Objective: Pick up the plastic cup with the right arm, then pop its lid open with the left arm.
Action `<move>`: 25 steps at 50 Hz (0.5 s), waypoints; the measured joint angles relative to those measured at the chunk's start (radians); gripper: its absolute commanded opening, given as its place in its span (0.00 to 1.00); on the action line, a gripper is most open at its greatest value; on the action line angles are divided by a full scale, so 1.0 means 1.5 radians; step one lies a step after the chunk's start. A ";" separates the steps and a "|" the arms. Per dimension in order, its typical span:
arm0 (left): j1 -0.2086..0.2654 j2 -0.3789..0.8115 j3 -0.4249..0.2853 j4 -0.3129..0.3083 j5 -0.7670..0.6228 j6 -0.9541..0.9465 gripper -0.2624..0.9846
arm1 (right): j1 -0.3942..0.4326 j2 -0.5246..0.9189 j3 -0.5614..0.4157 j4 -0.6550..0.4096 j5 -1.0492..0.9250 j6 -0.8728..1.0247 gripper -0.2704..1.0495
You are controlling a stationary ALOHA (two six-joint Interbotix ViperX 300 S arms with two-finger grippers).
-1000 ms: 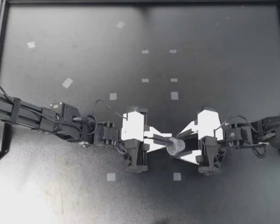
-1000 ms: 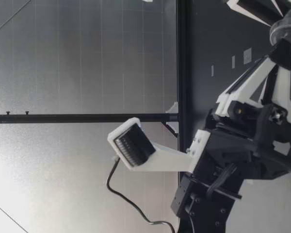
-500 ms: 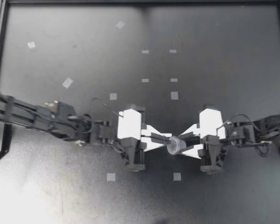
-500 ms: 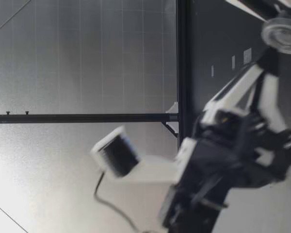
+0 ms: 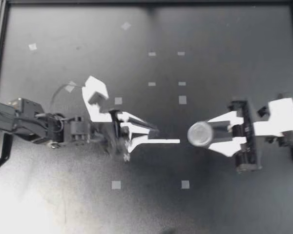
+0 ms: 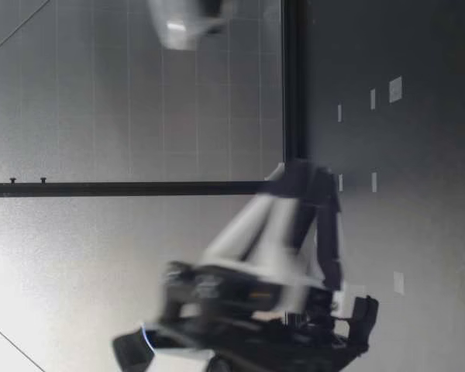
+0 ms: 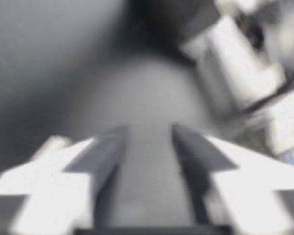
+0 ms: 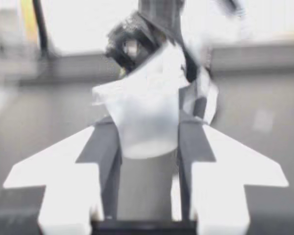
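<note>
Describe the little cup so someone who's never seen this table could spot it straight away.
On the black table, follow my right arm in to the right gripper. The cup is clamped in it. It is the only round thing there; the tape squares around it are flat and white.

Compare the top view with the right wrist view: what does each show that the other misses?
Top only: the gap between my left gripper, open and empty, and the cup, plus the whole table with its tape squares. Right wrist only: the cup's side, with both fingers touching it. Both: my right gripper shut on the cup.
</note>
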 measured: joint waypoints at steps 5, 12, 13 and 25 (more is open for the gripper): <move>-0.001 -0.004 0.002 0.004 -0.022 -0.168 0.91 | -0.011 0.030 -0.018 0.001 -0.026 -0.007 0.45; -0.001 -0.005 -0.005 0.006 -0.025 -0.257 0.83 | -0.027 0.087 -0.063 0.001 -0.029 -0.022 0.45; -0.001 -0.005 -0.007 0.006 -0.025 -0.261 0.83 | -0.028 0.097 -0.070 0.001 -0.029 -0.024 0.45; -0.001 -0.026 -0.019 0.006 -0.025 -0.257 0.83 | -0.030 0.138 -0.086 -0.013 -0.031 -0.026 0.45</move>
